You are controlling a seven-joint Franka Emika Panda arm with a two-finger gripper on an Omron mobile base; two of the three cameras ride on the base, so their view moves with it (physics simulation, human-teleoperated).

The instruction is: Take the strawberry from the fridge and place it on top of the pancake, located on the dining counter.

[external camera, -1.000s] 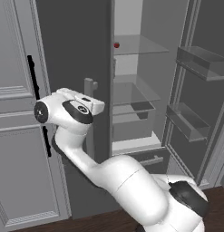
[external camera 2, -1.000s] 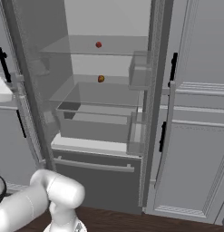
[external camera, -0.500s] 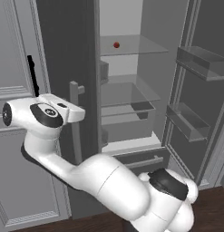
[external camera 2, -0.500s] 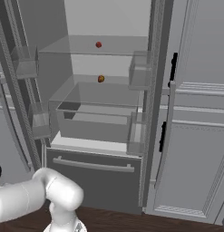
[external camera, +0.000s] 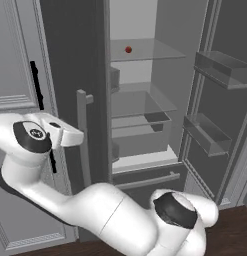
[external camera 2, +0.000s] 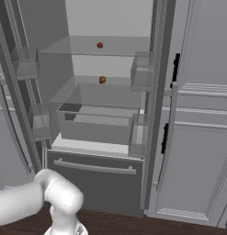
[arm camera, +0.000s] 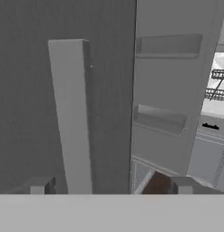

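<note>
The fridge (external camera: 145, 20) stands with both doors swung wide, showing pale walls and glass shelves. A small red strawberry (external camera: 128, 49) (external camera 2: 100, 45) lies on the upper glass shelf. My gripper (arm camera: 111, 188) is open; its fingertips (arm camera: 41, 186) stand far apart before the left door's long grey bar handle (arm camera: 70, 118) (external camera: 82, 135), which rises just inside the left tip without being clamped. From the left base view my gripper (external camera: 79, 134) sits at mid-height on the left, right beside that handle. The pancake and the dining counter are out of view.
A small orange-red fruit (external camera 2: 102, 80) lies on the shelf below the strawberry. A clear drawer (external camera 2: 99, 121) and the bottom drawer's handle (external camera 2: 96, 166) lie lower down. Door bins (external camera: 220, 65) jut from the right door. Panelled cabinets with black handles (external camera 2: 175, 69) flank the fridge.
My gripper went from shut on the left door's handle to open. The left door swung out wider, and my hand moved left with it.
</note>
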